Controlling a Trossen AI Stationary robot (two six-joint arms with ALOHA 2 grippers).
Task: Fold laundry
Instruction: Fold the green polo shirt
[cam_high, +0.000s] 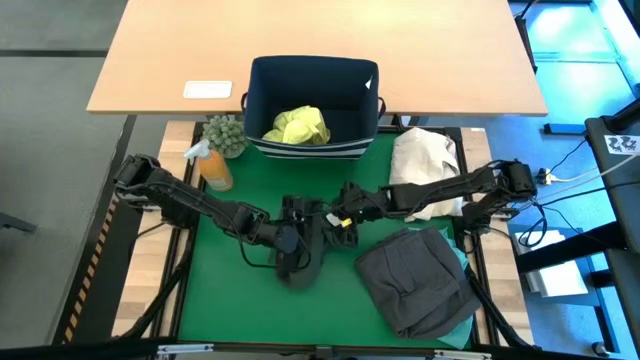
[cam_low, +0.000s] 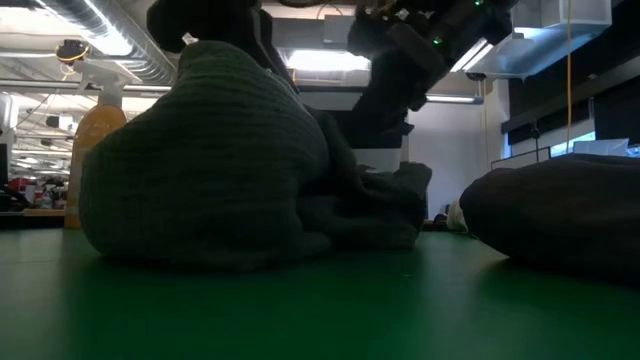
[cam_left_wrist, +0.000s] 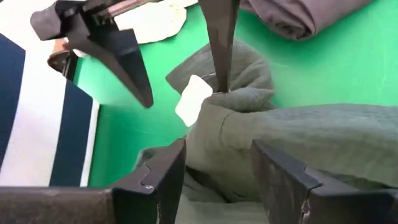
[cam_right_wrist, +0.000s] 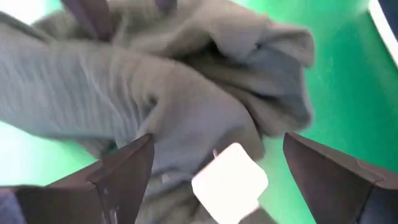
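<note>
A dark olive garment (cam_high: 300, 262) lies bunched at the middle of the green mat (cam_high: 230, 300); in the low view it rises as a mound (cam_low: 200, 170) with its base on the mat. My left gripper (cam_left_wrist: 217, 180) reaches in from the left and is shut on its upper folds. My right gripper (cam_right_wrist: 217, 168) comes from the right and stands open over the garment's white label (cam_right_wrist: 230, 180). A yellow-green shirt (cam_high: 298, 126) lies in the navy bin (cam_high: 262, 80). A folded charcoal garment (cam_high: 415, 280) rests on a turquoise one (cam_high: 465, 320). My left gripper pinches a thick bunch of the olive garment's upper folds (cam_left_wrist: 224, 134) between its two fingers, several layers, coming slanting down from the table's left. The bunch is drawn up into a peak while the rest sags to the mat. Of my right gripper, one fingertip (cam_left_wrist: 219, 78) meets a fold beside the label (cam_left_wrist: 194, 99); I cannot tell whether it touches.
An orange spray bottle (cam_high: 213, 165) and a small plant (cam_high: 226, 133) stand at the far left of the mat. A cream-beige cloth bundle (cam_high: 425, 160) lies at the far right. A wooden table (cam_high: 330, 30) stands beyond the bin.
</note>
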